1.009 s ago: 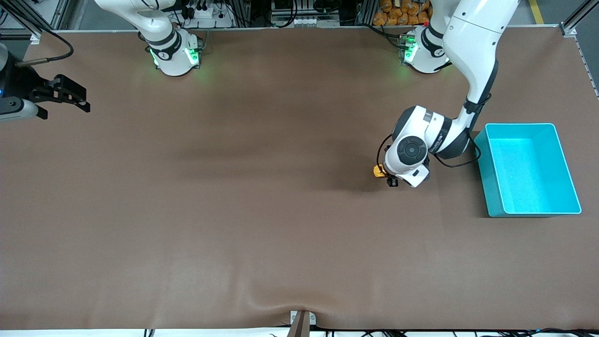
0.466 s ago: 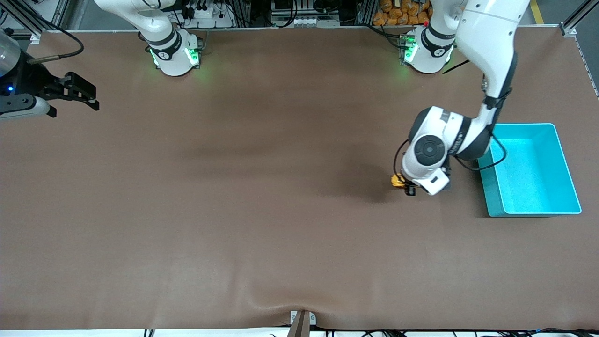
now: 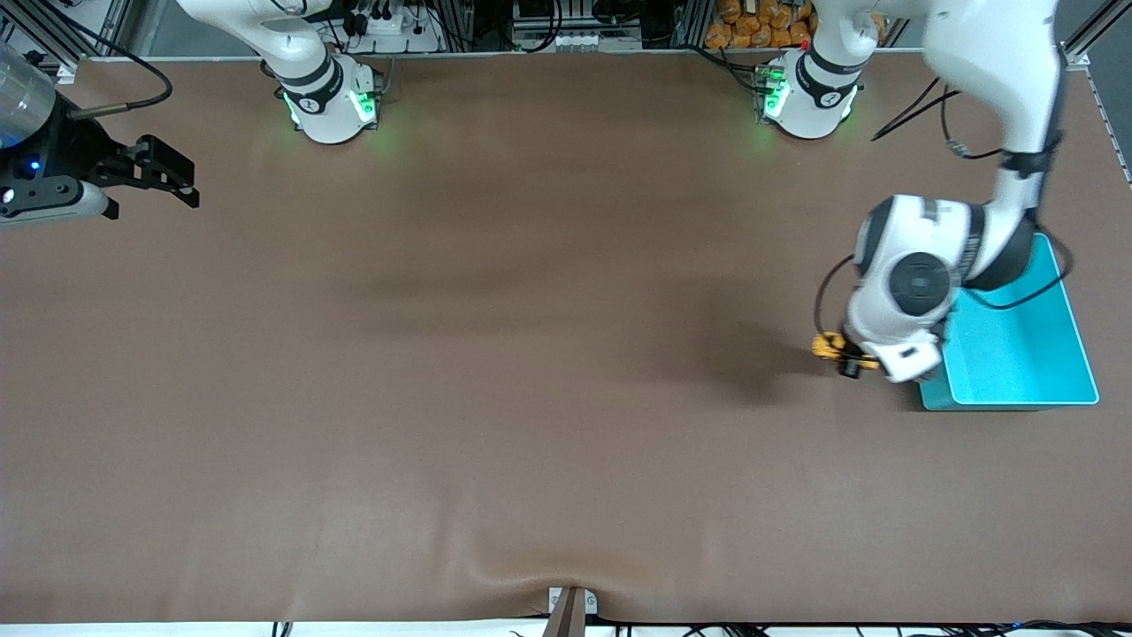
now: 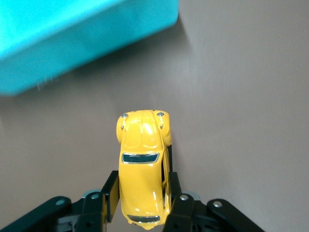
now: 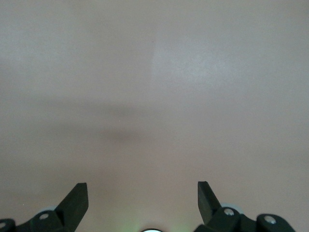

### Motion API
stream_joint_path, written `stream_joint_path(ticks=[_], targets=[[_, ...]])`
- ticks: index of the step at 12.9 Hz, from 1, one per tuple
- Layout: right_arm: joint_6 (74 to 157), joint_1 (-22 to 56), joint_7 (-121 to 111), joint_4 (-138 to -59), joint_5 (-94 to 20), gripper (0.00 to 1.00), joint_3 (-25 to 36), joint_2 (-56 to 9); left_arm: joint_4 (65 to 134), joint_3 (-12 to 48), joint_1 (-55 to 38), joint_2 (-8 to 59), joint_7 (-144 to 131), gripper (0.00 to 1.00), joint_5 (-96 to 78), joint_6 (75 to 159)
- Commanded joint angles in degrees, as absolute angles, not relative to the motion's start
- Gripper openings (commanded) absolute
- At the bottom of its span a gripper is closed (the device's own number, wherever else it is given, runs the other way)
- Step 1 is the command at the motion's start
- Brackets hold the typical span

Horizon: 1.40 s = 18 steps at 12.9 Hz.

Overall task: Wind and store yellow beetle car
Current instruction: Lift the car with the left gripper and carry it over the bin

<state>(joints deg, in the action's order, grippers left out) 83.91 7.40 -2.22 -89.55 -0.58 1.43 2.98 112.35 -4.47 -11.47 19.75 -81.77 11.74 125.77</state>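
Note:
The yellow beetle car (image 4: pixel 143 164) is held in my left gripper (image 4: pixel 141 191), whose jaws are shut on its sides near the rear. In the front view the car (image 3: pixel 827 346) shows just under the left wrist, above the brown table and beside the turquoise bin (image 3: pixel 1052 376). The left gripper (image 3: pixel 847 363) is mostly hidden by the wrist there. The bin's wall (image 4: pixel 87 38) fills one corner of the left wrist view. My right gripper (image 3: pixel 168 181) is open and empty, waiting over the table's edge at the right arm's end; its wrist view (image 5: pixel 142 193) shows only bare table.
The brown table mat (image 3: pixel 495 372) is bare across its middle. A small bracket (image 3: pixel 570 606) sits at the table's edge nearest the front camera. The arm bases (image 3: pixel 332 102) stand along the edge farthest from the camera.
My left gripper has carried the car toward the turquoise bin, from mid-table to right beside the bin's wall. The right gripper has drifted slightly inward over the table.

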Motion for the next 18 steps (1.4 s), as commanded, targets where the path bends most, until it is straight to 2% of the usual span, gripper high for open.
stream_joint_path(ticks=[1, 6, 12, 18], targets=[[84.64, 7.74, -1.05, -89.91, 1.58, 1.00, 1.58, 4.04, 113.03, -3.96, -5.04, 16.09, -69.92, 0.06, 13.01, 124.45], [85.61, 7.56, -1.32, -90.00, 0.97, 1.00, 3.33, 4.04, 113.11, -4.04, 4.20, 14.24, -49.87, 0.06, 13.01, 124.45], [84.82, 4.83, -3.25, -90.35, 0.27, 1.00, 5.01, 4.57, 113.20, -3.87, 15.02, 15.90, -23.58, 0.06, 13.01, 125.59], [84.38, 4.13, -5.19, -91.14, -2.63, 1.00, 5.89, 5.36, 113.64, -3.52, 15.47, 19.51, -9.43, 0.02, 13.01, 128.67]])
